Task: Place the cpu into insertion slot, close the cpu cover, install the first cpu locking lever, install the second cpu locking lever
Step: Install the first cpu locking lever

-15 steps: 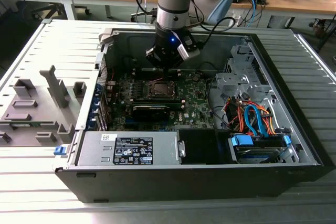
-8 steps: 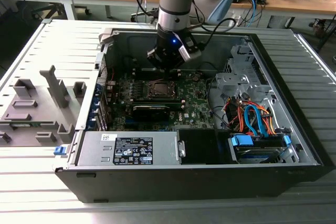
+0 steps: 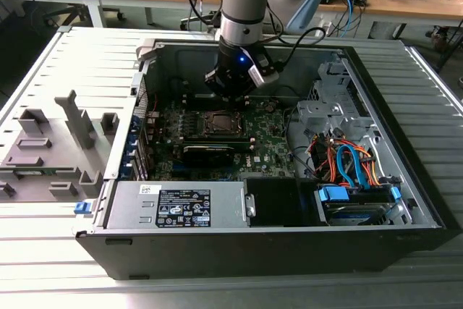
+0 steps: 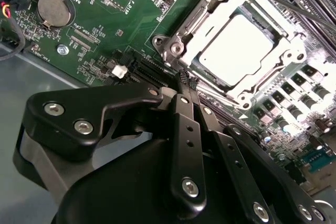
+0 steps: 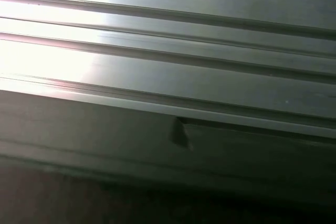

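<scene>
1. At the exterior view's left, outside the open computer case point(image 3: 116, 179), grey plastic fixtures point(image 3: 51, 142) stand on the ribbed table point(image 3: 43, 77). They look like parking holders for parts, kept clear of the work.
2. Along the near edge of the case lies the power supply point(image 3: 177, 208) with its white label. It sits well short of the motherboard point(image 3: 253, 146), so the board stays open from above.
3. Near the middle, the cpu point(image 4: 239, 43) lies flat in the insertion slot point(image 3: 221, 122), its pale face showing through the window of the cpu cover point(image 4: 202, 19). The cover appears folded down over it, which I judge holds the chip seated. A thin wire lever point(image 4: 278, 1) runs along the socket's far side; whether it is latched I cannot tell.
4. The gripper point(image 4: 185, 80) hangs just beside the socket's corner, fingertips pinched together with nothing between them. I judge a narrow tip suits pressing a thin lever. In the exterior view its tip shows below the wrist point(image 3: 239, 70).
5. At the exterior view's right, orange and blue cables point(image 3: 347, 164) bundle by the drive bay point(image 3: 354, 200), routed away from the socket.
6. The first wrist view faces ribbed metal point(image 5: 168, 77); what surface it is I cannot say.
</scene>
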